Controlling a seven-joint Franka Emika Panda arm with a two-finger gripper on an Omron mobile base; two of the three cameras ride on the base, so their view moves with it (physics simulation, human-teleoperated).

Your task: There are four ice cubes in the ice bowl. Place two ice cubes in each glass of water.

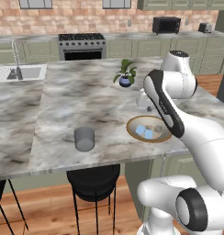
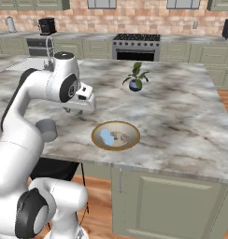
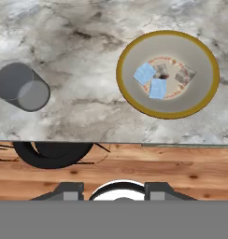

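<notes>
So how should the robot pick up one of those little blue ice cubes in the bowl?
Probably from straight above, fingers on two opposite flat sides of the ice cube nearest the rim. The bowl is wide and shallow, so its wall blocks a sideways reach. Another cube touches one corner, so squeeze the free sides.

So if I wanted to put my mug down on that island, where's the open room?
Bare marble lies between the glass of water and the ice bowl, and a wide stretch runs from the glass back toward the sink. It is tighter between the bowl and the plant pot, where the arm hangs over the counter.
</notes>
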